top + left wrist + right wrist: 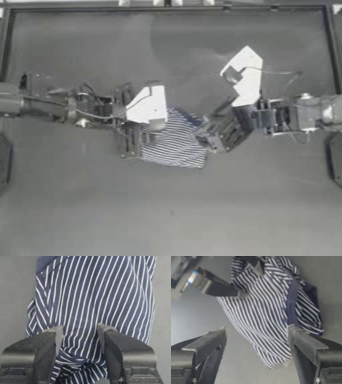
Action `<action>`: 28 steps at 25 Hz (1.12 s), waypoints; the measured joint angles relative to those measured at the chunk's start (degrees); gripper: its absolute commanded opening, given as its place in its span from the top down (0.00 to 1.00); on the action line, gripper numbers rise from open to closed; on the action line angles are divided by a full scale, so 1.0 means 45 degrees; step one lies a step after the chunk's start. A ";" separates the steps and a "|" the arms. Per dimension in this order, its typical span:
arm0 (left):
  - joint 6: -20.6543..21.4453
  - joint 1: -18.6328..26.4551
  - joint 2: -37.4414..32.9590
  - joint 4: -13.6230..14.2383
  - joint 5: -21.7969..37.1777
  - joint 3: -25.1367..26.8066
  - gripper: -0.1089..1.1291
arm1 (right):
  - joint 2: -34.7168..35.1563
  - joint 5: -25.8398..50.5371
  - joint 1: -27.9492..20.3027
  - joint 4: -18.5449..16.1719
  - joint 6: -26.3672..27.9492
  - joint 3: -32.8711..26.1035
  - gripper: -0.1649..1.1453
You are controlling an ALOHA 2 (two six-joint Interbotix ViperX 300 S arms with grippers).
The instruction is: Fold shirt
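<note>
Shirt (175, 142) is seen near the middle of the table (167, 215), bunched up small into a crumpled striped bundle, not folded, so it still has to be spread out and folded. The left gripper (79, 338) is set at one end with its jaws apart around bunched cloth, not clamped. The right gripper (257, 338) is held wide apart at the other side. No label or writing can be read
</note>
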 measured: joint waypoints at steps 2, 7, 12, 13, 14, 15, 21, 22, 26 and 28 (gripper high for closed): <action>0.0020 0.0020 0.0000 0.0020 -0.0117 0.0020 0.24 | 0.0273 -0.0078 0.0059 0.0000 -0.0273 0.0000 0.13; 0.0059 0.0078 0.0000 0.0039 -0.0215 0.0078 0.24 | 0.0898 -0.0410 0.0156 -0.0059 -0.0820 -0.0020 0.13; 0.0098 0.0137 0.0098 0.0059 -0.0488 0.0098 0.24 | 0.1328 -0.1016 0.0273 -0.0313 -0.0859 -0.0020 0.13; 0.0098 0.0156 0.0156 0.0059 -0.0527 0.0098 0.24 | 0.1426 -0.1074 0.0293 -0.0332 -0.0859 -0.0020 0.13; 0.0117 0.0176 0.0254 0.0059 -0.0566 0.0098 0.24 | 0.1504 -0.1152 0.0293 -0.0352 -0.0859 -0.0020 0.13; 0.0098 0.0195 0.0332 0.0059 -0.0586 0.0098 0.24 | 0.1602 -0.1211 0.0273 -0.0371 -0.0859 -0.0020 0.13; 0.0195 0.0313 0.0605 0.0059 -0.0762 0.0098 0.25 | 0.2168 -0.1348 0.0293 -0.0469 -0.0859 -0.0020 0.13; 0.0234 0.0332 0.0645 0.0059 -0.0801 0.0078 0.25 | 0.2227 -0.1367 0.0293 -0.0488 -0.0840 -0.0020 0.13; 0.0234 0.0332 0.0840 0.0059 -0.0996 0.0078 0.25 | 0.2461 -0.1387 0.0293 -0.0508 -0.0859 0.0039 0.13; 0.0234 0.0352 0.0957 0.0059 -0.1035 0.0078 0.25 | 0.2617 -0.1367 0.0293 -0.0508 -0.0859 0.0078 0.13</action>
